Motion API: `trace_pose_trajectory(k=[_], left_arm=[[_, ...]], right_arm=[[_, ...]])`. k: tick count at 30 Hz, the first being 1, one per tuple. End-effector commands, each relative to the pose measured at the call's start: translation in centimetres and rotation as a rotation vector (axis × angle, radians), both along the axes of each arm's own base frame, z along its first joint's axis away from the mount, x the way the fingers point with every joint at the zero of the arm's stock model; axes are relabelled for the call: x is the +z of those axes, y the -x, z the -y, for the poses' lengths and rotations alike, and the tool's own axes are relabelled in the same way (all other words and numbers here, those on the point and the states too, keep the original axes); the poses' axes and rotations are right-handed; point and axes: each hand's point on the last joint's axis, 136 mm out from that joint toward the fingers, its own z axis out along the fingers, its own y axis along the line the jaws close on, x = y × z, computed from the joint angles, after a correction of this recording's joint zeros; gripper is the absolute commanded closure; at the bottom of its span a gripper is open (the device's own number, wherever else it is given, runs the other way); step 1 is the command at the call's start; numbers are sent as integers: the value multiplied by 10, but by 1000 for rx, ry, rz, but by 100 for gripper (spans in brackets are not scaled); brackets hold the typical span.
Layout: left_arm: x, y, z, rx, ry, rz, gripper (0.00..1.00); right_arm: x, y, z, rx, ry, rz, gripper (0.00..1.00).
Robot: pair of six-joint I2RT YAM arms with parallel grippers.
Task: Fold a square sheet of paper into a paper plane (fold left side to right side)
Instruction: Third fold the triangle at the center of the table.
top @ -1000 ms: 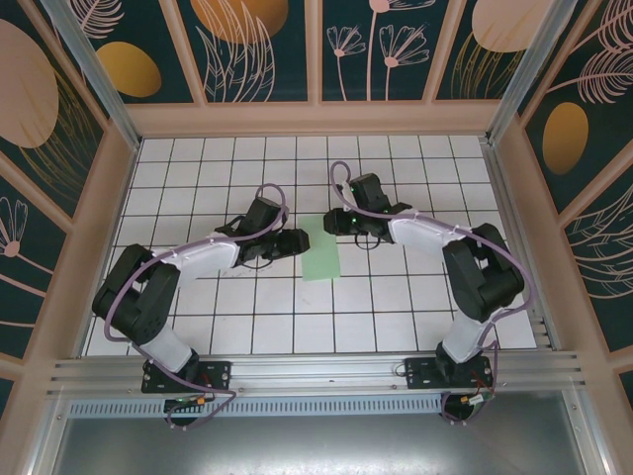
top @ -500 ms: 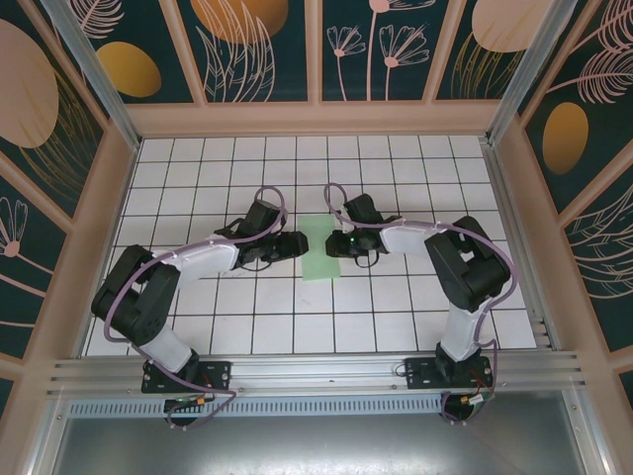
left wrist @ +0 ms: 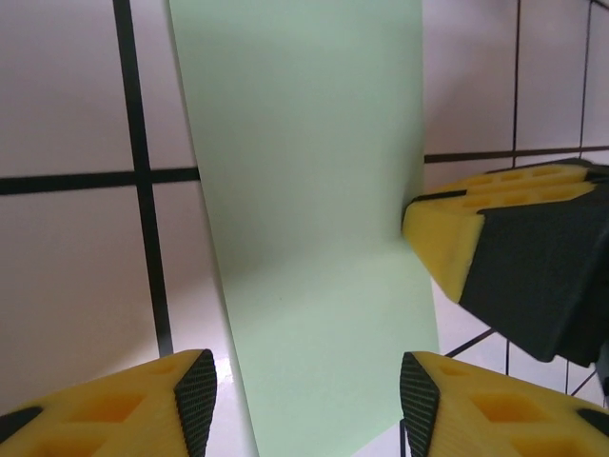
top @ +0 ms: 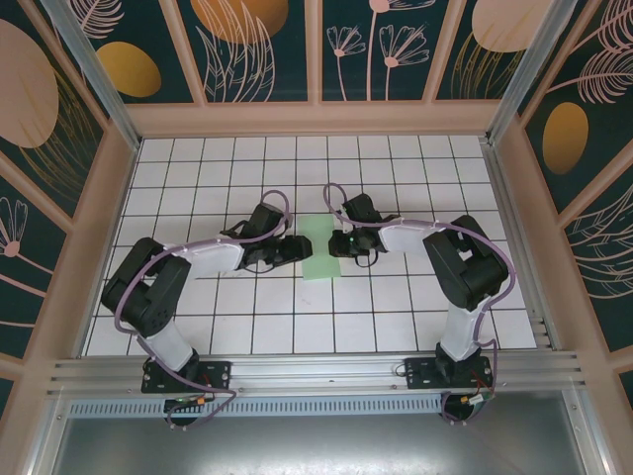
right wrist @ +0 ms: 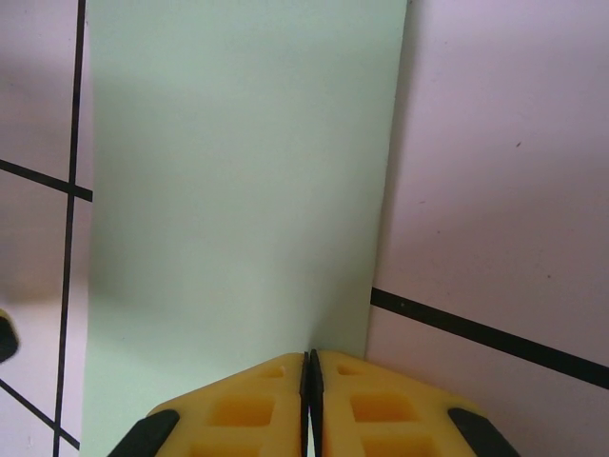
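The square sheet of paper (top: 321, 249) lies flat on the tiled table as a narrow pale green rectangle, folded in half. My left gripper (top: 300, 247) is at its left edge, open; in the left wrist view its fingertips (left wrist: 306, 381) straddle the paper's (left wrist: 304, 190) near end. My right gripper (top: 337, 243) is at the right edge, shut. In the right wrist view its joined tips (right wrist: 309, 360) rest on the paper (right wrist: 238, 171) close to that edge. One yellow finger of the right gripper (left wrist: 457, 243) touches the sheet's right side in the left wrist view.
The white tiled table (top: 396, 317) has black grid lines. Wooden walls (top: 316, 119) with dark floral panels close it in at the back and both sides. A metal rail (top: 316, 368) runs along the near edge by the arm bases.
My right gripper has moved nearer and down onto the paper's right edge, and its jaws have shut. The left arm's elbow has swung in a little; its gripper stays at the left edge.
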Motion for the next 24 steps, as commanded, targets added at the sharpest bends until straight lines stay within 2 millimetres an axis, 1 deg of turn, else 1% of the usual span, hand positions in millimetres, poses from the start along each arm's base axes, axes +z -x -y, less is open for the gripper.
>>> trace_pose_trajectory(k=[1,7,10,12,13,20,24], left_arm=[[-5,2,11,-21,22,-22,43],[-12,7,1,36,-47,-70,42],[-15,13,-2,70,-68,-93,38],[-20,18,-5,94,-80,-114,35],[-11,18,-3,103,-64,-100,34],[-8,26,0,141,-75,-126,32],[-9,28,2,141,-79,-139,34]], right_arm=[[-24,15,15,-4,90,-64,86],[-22,14,14,-2,89,-61,86],[-22,14,14,-3,91,-60,86],[-22,14,14,-3,92,-59,86],[-23,14,14,-2,93,-60,86],[-23,14,13,-1,90,-58,86],[-22,13,13,-1,89,-54,86]])
